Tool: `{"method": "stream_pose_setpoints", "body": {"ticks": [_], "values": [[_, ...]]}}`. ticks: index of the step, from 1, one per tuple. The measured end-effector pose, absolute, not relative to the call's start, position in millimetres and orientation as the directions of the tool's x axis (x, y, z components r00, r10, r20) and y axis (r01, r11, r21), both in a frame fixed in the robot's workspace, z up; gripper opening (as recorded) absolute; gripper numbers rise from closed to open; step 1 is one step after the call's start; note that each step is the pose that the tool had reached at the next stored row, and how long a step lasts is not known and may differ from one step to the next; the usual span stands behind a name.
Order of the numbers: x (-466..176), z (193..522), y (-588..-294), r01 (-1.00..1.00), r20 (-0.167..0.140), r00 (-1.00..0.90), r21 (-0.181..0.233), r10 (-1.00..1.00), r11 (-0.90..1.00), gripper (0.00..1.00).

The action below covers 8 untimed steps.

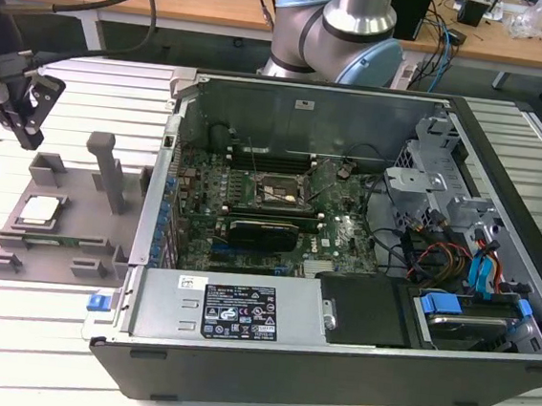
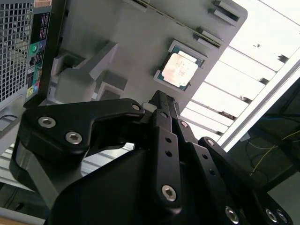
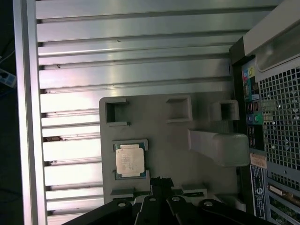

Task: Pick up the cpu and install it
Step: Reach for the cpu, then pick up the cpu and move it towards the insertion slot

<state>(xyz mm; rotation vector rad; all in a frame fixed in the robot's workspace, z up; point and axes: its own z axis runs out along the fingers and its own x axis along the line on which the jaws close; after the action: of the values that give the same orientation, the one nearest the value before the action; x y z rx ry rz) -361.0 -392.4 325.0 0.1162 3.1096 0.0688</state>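
**Exterior view.** Poised at the exterior view's far left: the gripper (image 1: 30,139), black, tips pointing down, a little tilted. Raised clear of the grey tray (image 1: 72,220) on the slatted aluminium table (image 1: 47,335), touching nothing. Lying flat in a pocket at the tray's left end: the cpu (image 1: 40,210), silvery top up, below the gripper and apart from it. Standing on the same tray, to the exterior view's right of the cpu: an upright post (image 1: 111,173). Farther right, the open computer case (image 1: 331,372), with the motherboard (image 1: 340,234) inside and its black socket frame (image 1: 274,192) bare in the middle. Just in front of the socket, a long black card (image 1: 266,229). Behind the case, the arm's base (image 1: 336,27).

**Second wrist view.** Looking along the gripper (image 2: 161,96): claw closed, tips pressed together, nothing held. Beyond the tips and near them, not touching: the cpu (image 2: 180,69), seated in its pocket in the tray (image 2: 140,33). Off to one side, the post (image 2: 79,79) and the case's perforated rear panel (image 2: 18,47).

**First wrist view.** Same closed, empty tips (image 3: 161,180), over the tray (image 3: 173,136) and just beside the cpu (image 3: 130,160). Nothing between tips and chip. Post (image 3: 218,146) between the cpu and the case's rear panel (image 3: 276,117), well apart from the chip.
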Motion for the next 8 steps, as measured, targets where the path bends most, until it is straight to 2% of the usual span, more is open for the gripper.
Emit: {"method": "stream_pose_setpoints", "body": {"ticks": [8], "values": [[-361.2, 324.5, -392.4, 0.074, -0.028, -0.997, 0.045, 0.075, 0.996, 0.11]]}}
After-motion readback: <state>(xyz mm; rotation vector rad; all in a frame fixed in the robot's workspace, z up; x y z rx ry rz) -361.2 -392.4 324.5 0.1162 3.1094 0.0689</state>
